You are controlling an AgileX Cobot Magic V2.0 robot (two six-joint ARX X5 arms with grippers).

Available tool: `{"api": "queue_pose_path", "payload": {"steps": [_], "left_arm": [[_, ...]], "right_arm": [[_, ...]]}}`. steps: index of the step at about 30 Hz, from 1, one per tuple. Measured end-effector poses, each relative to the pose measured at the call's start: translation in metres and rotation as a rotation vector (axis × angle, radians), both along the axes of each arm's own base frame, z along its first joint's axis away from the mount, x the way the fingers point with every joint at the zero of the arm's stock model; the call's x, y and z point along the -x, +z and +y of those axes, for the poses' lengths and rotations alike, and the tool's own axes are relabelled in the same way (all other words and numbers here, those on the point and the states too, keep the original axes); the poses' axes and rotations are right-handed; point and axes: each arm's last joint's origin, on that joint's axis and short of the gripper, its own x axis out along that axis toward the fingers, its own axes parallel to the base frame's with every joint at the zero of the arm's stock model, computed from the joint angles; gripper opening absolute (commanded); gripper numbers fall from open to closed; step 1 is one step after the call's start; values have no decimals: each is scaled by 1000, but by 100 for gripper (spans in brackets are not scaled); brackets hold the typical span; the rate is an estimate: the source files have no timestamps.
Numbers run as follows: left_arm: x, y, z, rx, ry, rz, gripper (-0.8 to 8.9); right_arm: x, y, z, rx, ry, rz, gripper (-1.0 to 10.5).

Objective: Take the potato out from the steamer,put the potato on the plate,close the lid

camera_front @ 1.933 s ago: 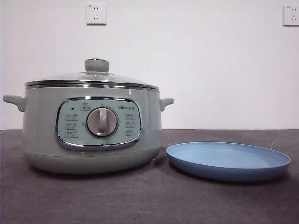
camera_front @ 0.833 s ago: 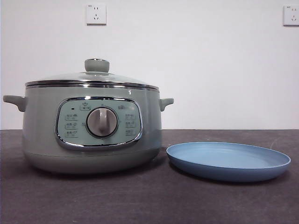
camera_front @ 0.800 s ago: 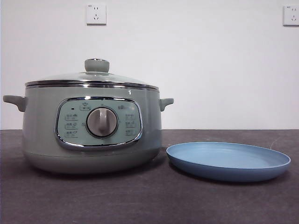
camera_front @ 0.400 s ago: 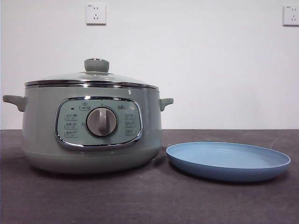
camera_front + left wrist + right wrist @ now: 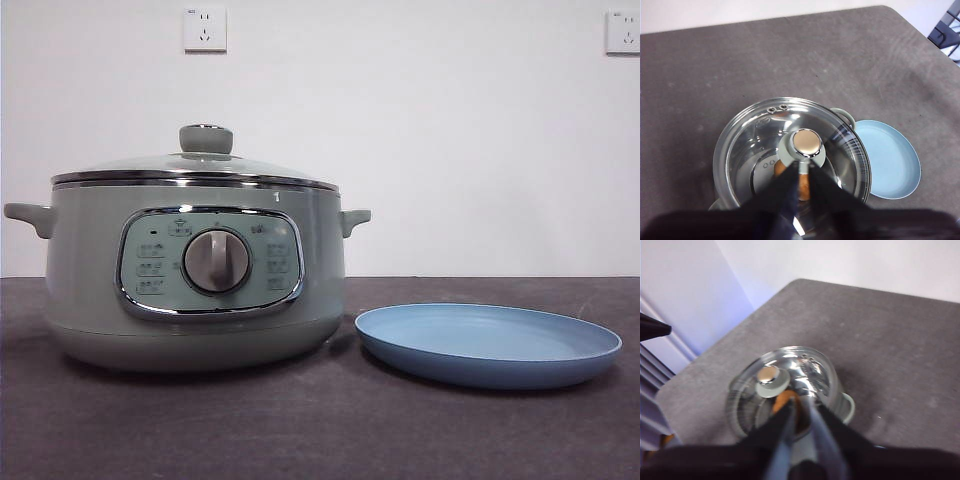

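The pale green steamer [image 5: 200, 300] stands on the dark table with its glass lid [image 5: 195, 166] closed on it. The light-blue plate [image 5: 488, 345] lies just right of it and holds nothing. In the left wrist view my left gripper [image 5: 803, 167] hangs high above the lid's knob [image 5: 806, 142], jaws together and holding nothing. The brown potato [image 5: 804, 186] shows through the glass inside the pot. In the right wrist view my right gripper [image 5: 801, 412] is also high above the steamer [image 5: 790, 380], jaws together, with the potato [image 5: 782, 400] seen through the lid. Neither gripper shows in the front view.
The dark grey tabletop [image 5: 320, 430] runs in front of the pot and plate. A white wall with two sockets [image 5: 205, 30] stands behind. The plate also shows in the left wrist view [image 5: 887, 160], beside the pot's handle.
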Motion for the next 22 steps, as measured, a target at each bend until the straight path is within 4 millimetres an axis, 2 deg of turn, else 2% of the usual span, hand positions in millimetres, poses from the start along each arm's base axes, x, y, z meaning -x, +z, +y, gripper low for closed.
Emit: {"api": "queue_pose_path", "payload": {"steps": [2,4,10,16,22], "left_arm": [[-3,0,-2,0,-6,-11,490],[-7,0,-4,0,-11,-19,496],[-31,-9,-15,-9,-24,-15,496],[-59,-20,-41,-24,-49,-37,496],[-86,-47,-68,-82,-46,31,495]], "right_arm": [[-2,-1,-1,17,-29,-1,627],[-2,-1,-2,38,-66,-8,699],[-3,0,-2,50,-90,-15,692],[-3,0,-2,52,-90,-16,692],[-3,0,-2,53,-92,-17,691]]}}
